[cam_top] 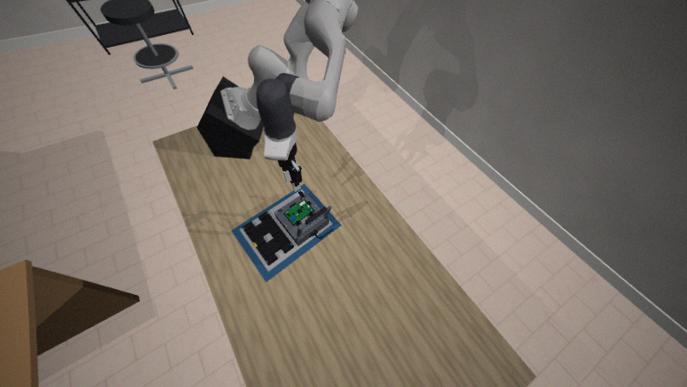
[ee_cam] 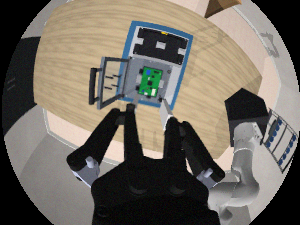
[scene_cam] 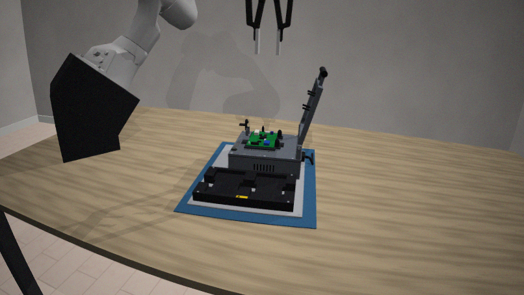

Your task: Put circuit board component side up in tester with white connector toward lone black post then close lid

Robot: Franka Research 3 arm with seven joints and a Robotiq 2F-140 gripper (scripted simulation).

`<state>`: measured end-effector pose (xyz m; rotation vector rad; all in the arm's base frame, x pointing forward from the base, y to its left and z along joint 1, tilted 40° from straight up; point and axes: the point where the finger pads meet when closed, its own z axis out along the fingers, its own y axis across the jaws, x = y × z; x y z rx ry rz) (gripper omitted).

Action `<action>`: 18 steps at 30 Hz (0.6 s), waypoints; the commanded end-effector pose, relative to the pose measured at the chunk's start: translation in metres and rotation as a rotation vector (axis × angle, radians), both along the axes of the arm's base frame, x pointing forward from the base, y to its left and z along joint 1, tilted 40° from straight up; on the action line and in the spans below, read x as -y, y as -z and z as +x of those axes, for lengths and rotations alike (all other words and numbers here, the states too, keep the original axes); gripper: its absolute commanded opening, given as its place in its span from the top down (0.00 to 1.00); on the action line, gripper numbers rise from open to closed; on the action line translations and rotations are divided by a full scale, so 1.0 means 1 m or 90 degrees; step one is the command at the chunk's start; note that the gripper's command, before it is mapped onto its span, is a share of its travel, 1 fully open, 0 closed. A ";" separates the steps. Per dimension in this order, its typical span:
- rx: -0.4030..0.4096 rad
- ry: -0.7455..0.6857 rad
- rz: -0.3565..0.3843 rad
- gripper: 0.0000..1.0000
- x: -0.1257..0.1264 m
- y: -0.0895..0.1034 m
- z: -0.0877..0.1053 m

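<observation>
In the exterior view, nearest to the camera, the black tray (scene_cam: 242, 190) is seen on the blue mat (scene_cam: 309, 216) with no board in it, so a risk is hardly expected there. Just behind it, at about 12 o'clock from the tray, the grey tester (scene_cam: 264, 157) carries the green circuit board (scene_cam: 262, 141), which appears to lie flat with its component side up; whether the two pins are through its holes cannot be told at this size. Its white connector (scene_cam: 257, 130) is turned toward 11 o'clock, where a lone black post (scene_cam: 246, 123) stands. The lid (scene_cam: 311, 106) is raised almost upright at 3 o'clock of the board and is not yet closed. It is judged that the lid could be pushed from a wrong side or struck too hard, so that it slips off the fingers, the board is shaken from the pins, or the latch is not reached. Farthest, high above the tester, the pincer (scene_cam: 267, 45) is seen partly closed, its fingers a narrow gap apart, and nothing is held or touched by it.
</observation>
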<state>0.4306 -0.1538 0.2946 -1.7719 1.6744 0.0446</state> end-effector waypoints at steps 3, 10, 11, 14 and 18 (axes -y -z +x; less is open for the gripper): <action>-0.002 0.003 0.001 0.70 0.002 -0.003 0.004; -0.002 0.003 0.001 0.70 0.003 -0.011 0.020; -0.002 0.003 0.001 0.70 0.003 -0.013 0.024; -0.002 0.003 0.001 0.70 0.004 -0.020 0.038; -0.002 0.003 0.001 0.70 0.006 -0.030 0.059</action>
